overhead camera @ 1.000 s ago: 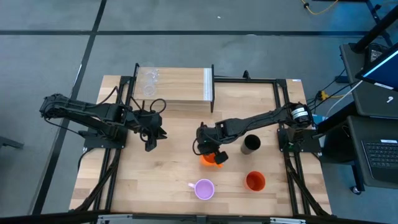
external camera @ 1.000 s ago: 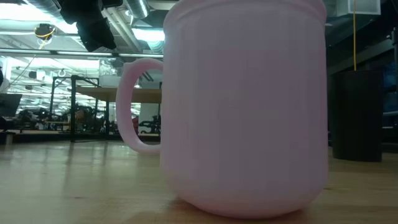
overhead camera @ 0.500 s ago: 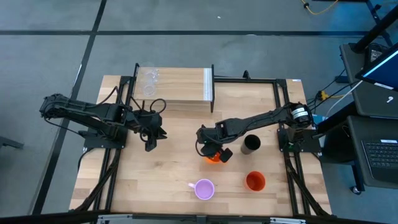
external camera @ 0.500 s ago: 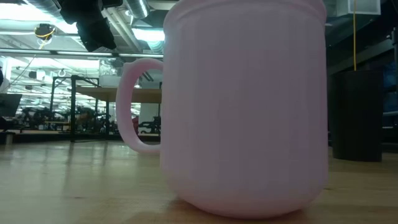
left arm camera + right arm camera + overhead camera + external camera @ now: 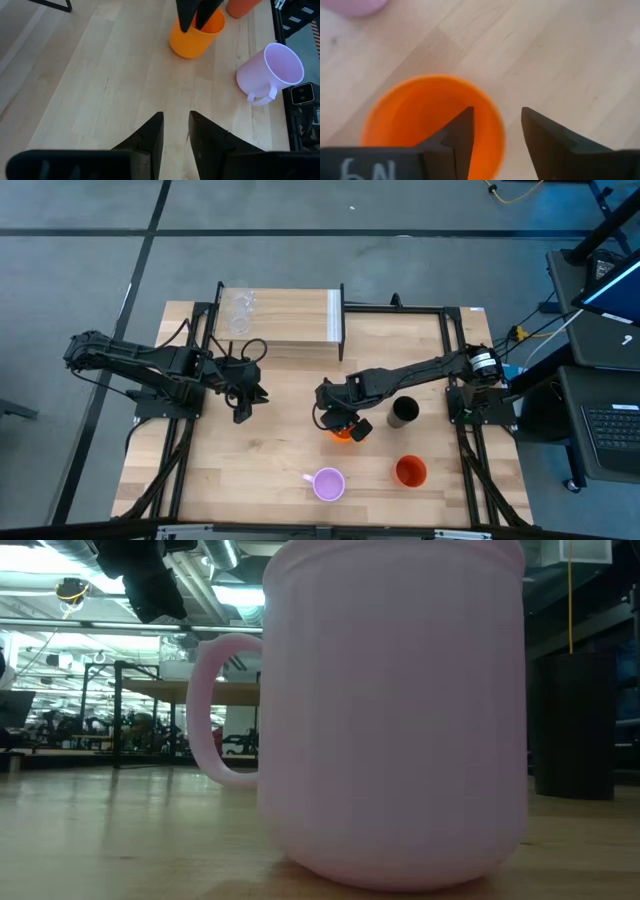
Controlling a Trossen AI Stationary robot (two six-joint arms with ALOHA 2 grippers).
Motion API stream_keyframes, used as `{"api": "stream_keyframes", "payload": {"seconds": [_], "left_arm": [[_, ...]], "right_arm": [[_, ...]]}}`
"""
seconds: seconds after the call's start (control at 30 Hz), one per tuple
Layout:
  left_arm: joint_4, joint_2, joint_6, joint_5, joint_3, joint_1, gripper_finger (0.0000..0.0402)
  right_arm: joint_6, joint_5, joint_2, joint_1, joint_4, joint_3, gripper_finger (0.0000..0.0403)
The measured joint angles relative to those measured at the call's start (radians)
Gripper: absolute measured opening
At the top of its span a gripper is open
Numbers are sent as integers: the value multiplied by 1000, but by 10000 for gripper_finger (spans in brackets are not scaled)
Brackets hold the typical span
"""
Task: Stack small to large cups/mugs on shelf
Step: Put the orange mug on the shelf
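Right wrist view: right claw (image 5: 495, 132) straddles the rim of the orange mug (image 5: 427, 125) – one finger inside, one outside, jaws apart, prob. letting go; mug stands on the desk (image 5: 280, 450) mid, well apart from the shelf (image 5: 290, 320); left claw (image 5: 175, 131) waits slightly parted, empty.

We list a low light-wood shelf (image 5: 290, 318) on thin black legs at the table's far edge, with two clear glasses (image 5: 240, 309) standing at its left end. An orange handled plastic mug (image 5: 341, 433) stands upright mid-table; a black cylindrical tumbler (image 5: 404, 411) is just to its right. Nearer the front, well apart, stand a lilac handled mug (image 5: 328, 484) and a red-orange handleless cup (image 5: 411, 471).
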Motion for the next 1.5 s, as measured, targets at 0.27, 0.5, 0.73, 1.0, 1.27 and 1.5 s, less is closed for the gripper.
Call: {"api": "stream_keyframes", "payload": {"seconds": [0.27,0.5,0.73,1.0,1.27,1.5], "left_arm": [[0,0,0,0,0,0,86],[0,0,0,0,0,0,86],[1,0,0,-4,0,0,86],[273,26,17,56,0,0,106],[555,172,140,163,1,13,149],[520,383,268,187,173,42,172]], "right_arm": [[281,-1,-3,1,-298,210,169],[469,-2,-5,20,-543,272,156],[493,-3,-6,74,-591,258,145],[444,-3,-137,85,-616,258,134],[515,96,-384,79,-551,258,130],[637,267,-542,105,-540,258,129]]}}
